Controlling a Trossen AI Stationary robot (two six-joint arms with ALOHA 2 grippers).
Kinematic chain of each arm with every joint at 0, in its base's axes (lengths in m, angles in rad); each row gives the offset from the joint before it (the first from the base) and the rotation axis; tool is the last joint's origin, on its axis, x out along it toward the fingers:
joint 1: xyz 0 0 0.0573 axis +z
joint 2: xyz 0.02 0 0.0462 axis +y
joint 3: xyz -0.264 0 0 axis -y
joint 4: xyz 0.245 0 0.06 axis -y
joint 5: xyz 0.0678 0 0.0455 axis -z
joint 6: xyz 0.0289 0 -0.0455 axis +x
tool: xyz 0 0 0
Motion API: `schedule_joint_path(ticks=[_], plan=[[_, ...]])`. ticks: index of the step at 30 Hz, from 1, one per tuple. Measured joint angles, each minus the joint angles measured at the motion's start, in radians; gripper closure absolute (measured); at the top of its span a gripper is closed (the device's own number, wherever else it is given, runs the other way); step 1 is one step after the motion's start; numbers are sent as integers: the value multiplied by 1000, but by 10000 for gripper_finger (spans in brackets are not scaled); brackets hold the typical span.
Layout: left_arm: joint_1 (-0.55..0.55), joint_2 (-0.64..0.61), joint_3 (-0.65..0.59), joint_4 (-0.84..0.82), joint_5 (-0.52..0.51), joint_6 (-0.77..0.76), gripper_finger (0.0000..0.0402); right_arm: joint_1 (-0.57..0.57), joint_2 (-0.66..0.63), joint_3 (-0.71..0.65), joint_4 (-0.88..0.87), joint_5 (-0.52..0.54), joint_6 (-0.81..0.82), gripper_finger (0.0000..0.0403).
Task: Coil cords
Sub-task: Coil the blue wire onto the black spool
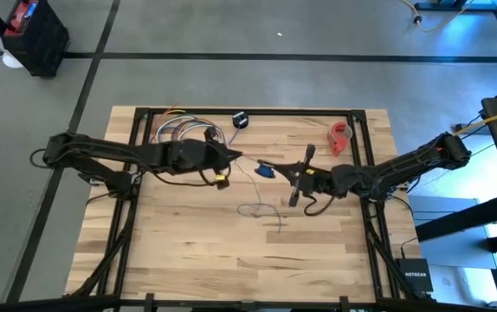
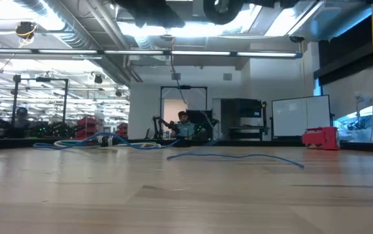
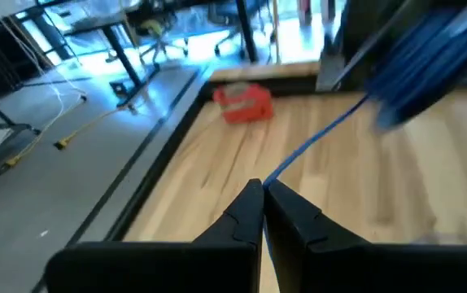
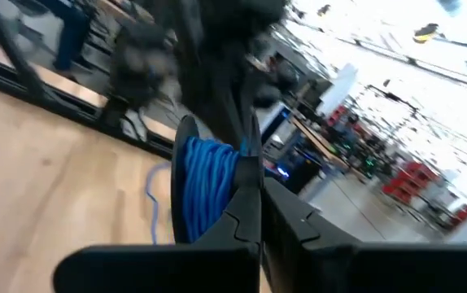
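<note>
Left end effector [image 3: 262, 199] pinching blue cord [image 3: 315, 146] — right end effector [image 4: 254, 203] pressed together beside coil [image 4: 209, 187].

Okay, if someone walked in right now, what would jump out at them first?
The two arms meeting over the table's middle, a blue cord stretched between them. The left gripper pinches the cord, jaws shut, while the right gripper holds a wound blue coil. A red tape roll sits near the far right corner.

a thin blue cord [image 1: 262, 209] trails in a loose wavy line at the centre of the high view, rising to a tight blue coil [image 1: 264, 170] just above; in the right wrist view the coil [image 4: 207, 189] stands upright, centre frame.
</note>
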Motion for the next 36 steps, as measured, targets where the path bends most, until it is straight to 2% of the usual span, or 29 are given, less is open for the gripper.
schedule_joint_path(ticks=[4,8,18,24,31,36], plan=[[2,-28,0,50,108,-62,396,-44,32,0,1,18,2,400],[-7,-17,0,113,149,-105,396,-91,100,20,2,46,11,401],[-20,127,0,320,152,-130,396,-118,227,118,0,93,104,401],[-39,181,1,403,152,-136,396,-118,230,127,6,100,182,401],[-79,183,2,487,171,-102,396,-120,229,131,106,115,219,401],[-85,215,2,488,166,-92,396,-119,227,131,201,66,226,401]])
